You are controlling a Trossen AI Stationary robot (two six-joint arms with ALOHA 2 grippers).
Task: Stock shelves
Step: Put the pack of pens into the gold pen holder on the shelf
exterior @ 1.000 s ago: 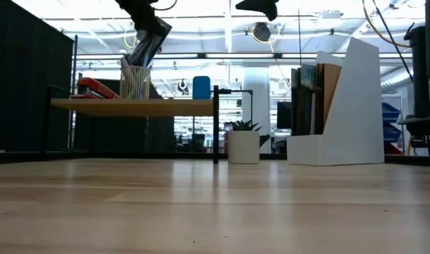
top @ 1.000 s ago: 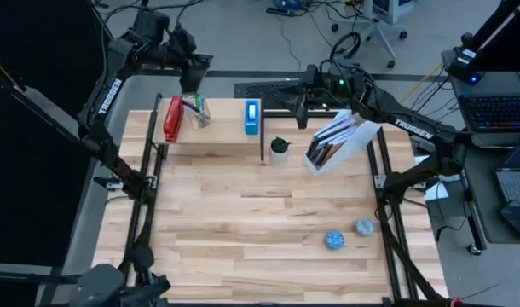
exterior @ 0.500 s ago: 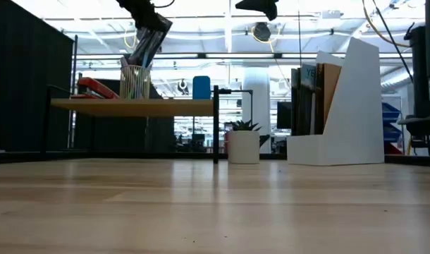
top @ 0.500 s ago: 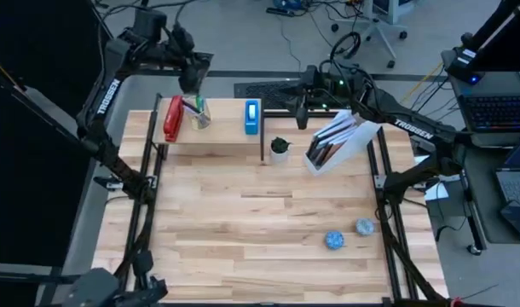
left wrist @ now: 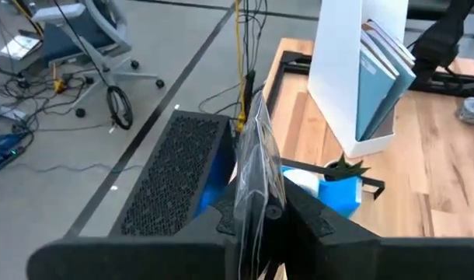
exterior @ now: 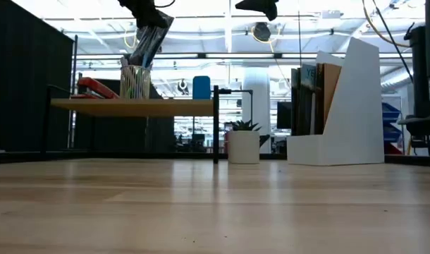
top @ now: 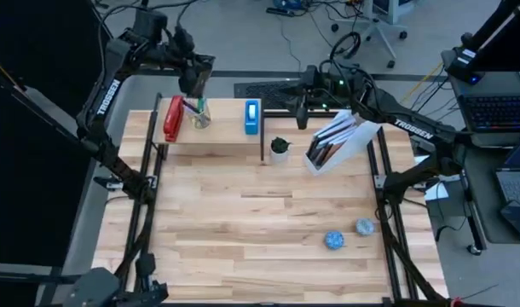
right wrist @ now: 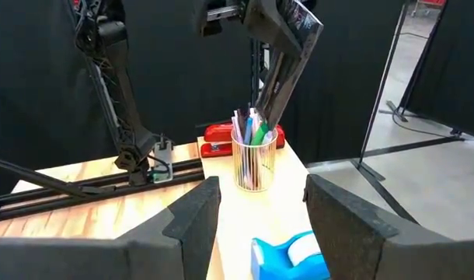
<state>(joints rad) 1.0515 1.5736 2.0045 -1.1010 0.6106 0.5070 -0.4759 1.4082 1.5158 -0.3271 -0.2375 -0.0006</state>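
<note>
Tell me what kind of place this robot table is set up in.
Probably a robotics lab or workshop: cables trail over the floor, a wheeled office chair stands behind the table, and laptops sit beside it.

Shelf (top: 217, 136): matt light wood, thin black metal legs. File holder (top: 349, 147): smooth white.

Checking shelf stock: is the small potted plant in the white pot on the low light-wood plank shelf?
No. The low view shows the small potted plant in the white pot standing on the tabletop, beside the low light-wood plank shelf.
</note>
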